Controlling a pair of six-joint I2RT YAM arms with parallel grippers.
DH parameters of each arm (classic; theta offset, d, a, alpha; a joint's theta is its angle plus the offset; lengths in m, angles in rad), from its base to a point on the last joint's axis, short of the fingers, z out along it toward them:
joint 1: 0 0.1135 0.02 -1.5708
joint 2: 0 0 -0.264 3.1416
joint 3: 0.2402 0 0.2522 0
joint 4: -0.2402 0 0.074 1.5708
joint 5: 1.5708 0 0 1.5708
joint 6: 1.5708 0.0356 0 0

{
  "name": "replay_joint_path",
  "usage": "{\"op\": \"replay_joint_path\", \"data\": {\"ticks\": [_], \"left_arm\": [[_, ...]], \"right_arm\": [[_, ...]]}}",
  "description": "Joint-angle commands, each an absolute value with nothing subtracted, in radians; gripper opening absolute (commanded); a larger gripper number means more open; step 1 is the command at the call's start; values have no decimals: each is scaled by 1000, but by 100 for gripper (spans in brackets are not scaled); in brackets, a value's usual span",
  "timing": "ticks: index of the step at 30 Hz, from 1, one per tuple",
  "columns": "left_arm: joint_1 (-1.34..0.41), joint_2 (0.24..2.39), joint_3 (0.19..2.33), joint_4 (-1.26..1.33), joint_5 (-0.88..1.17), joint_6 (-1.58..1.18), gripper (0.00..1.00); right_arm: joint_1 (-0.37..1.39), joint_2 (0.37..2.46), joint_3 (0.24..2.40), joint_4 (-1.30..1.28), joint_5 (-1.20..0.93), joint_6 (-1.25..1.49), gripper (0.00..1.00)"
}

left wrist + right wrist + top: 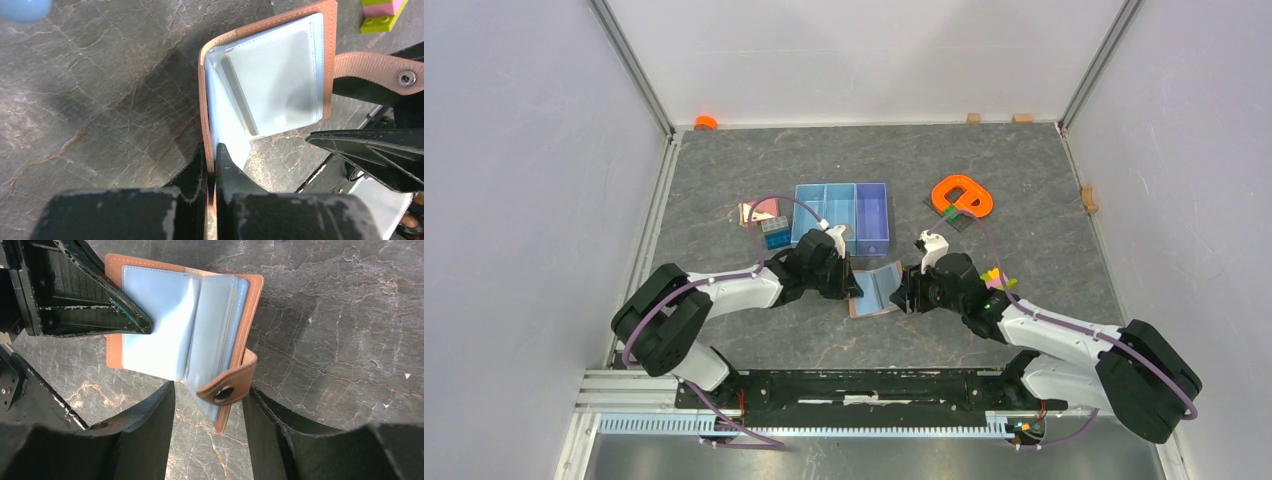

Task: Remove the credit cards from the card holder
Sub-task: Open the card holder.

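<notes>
Salmon-brown leather folding card holder [876, 288]: left hand [211, 150] pinching one cover, right hand [210, 390] spread; risk: unheld cover springing shut.

The flat salmon-brown leather-like folding card holder [876, 289] lies opened like a book near the middle of the grey marbled table [844, 160], one stitched cover tilted up, pale grey-blue translucent sleeves fanned between the covers, its snap-buttoned closure tab curling loose off the other cover's edge
</notes>
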State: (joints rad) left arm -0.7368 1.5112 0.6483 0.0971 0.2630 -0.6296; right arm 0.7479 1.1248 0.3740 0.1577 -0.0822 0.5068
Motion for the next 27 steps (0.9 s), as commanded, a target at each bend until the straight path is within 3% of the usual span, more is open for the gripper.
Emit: {"op": "replay_joint_path", "data": {"ticks": [1,4,9,19,27], "left_arm": [[-733,1510,684,68,210,-570,2],[-733,1517,691,62,206,-566,2],[-733,1530,702,49,206,-560,2],[-733,1574,718,55,247,-563,2],[-743,1628,742,54,280,-567,2]], "right_arm": [[738,1100,408,154,-86,480,57],[736,1106,417,135,-72,471,51],[736,1109,417,139,-72,458,33],[738,1241,429,201,-171,466,24],[749,1287,432,243,-203,467,28]]}}
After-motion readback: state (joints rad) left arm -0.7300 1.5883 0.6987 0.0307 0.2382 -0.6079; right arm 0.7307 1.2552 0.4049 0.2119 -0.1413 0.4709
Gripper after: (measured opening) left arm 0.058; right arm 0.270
